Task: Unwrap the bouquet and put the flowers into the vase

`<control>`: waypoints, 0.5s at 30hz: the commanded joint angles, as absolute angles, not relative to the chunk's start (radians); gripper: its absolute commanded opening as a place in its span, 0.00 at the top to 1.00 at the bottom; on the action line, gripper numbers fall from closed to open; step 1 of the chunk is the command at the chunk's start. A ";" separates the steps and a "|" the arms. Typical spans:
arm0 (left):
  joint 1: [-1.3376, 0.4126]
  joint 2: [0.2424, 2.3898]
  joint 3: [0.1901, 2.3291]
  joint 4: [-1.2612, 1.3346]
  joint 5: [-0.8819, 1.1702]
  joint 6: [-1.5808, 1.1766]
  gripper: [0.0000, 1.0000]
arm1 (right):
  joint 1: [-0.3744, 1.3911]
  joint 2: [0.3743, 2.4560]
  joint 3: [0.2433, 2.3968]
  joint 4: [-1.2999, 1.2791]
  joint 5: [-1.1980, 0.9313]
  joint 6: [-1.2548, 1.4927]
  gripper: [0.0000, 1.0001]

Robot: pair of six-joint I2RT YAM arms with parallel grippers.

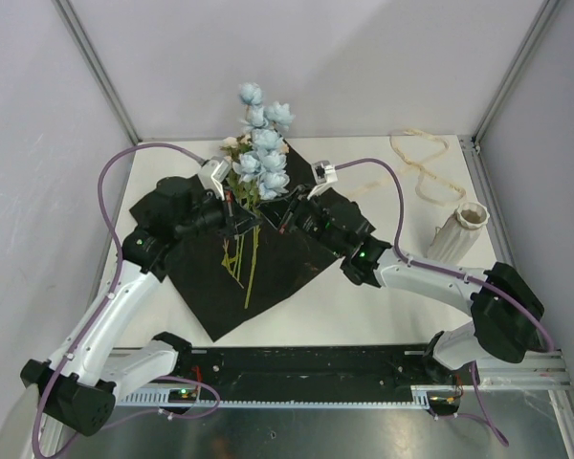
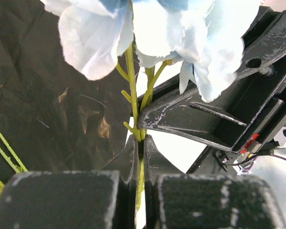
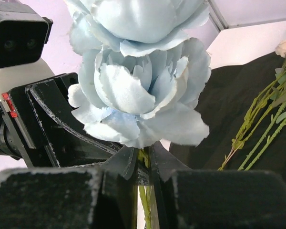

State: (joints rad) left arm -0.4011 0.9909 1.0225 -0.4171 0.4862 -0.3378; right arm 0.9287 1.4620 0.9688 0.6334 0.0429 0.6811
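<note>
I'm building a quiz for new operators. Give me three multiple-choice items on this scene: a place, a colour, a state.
1. Where is the vase? A. on the black paper B. on the table, right of the paper C. held in mid-air
2. Colour of the raised blooms? A. pale blue B. red C. yellow
3. The black paper is: A. rolled and tied B. stuffed in the vase C. spread open
Key: 1B, it stands clear of the paper; 2A, the petals are pale blue; 3C, it lies flat under loose stems.
</note>
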 commanded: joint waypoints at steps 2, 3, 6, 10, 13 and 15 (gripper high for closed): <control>-0.420 0.960 1.019 -0.417 0.587 -0.312 1.00 | 0.898 1.476 1.035 0.703 0.062 0.685 0.82; -0.419 0.959 1.019 -0.417 0.587 -0.312 1.00 | 0.899 1.480 1.036 0.703 0.057 0.686 0.79; -0.419 0.959 1.019 -0.417 0.589 -0.312 1.00 | 0.904 1.492 1.038 0.709 0.045 0.688 0.72; -0.420 0.962 1.020 -0.417 0.590 -0.313 1.00 | 0.910 1.508 1.045 0.715 0.034 0.691 0.69; -0.419 0.958 1.019 -0.417 0.590 -0.312 1.00 | 0.911 1.511 1.050 0.712 0.035 0.685 0.77; -0.419 0.955 1.019 -0.416 0.585 -0.312 1.00 | 0.910 1.507 1.053 0.706 0.038 0.674 0.87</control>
State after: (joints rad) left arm -0.4049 0.9878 1.0214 -0.4229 0.5087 -0.3313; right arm 0.9165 1.4998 0.9974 0.6674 0.0135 0.6922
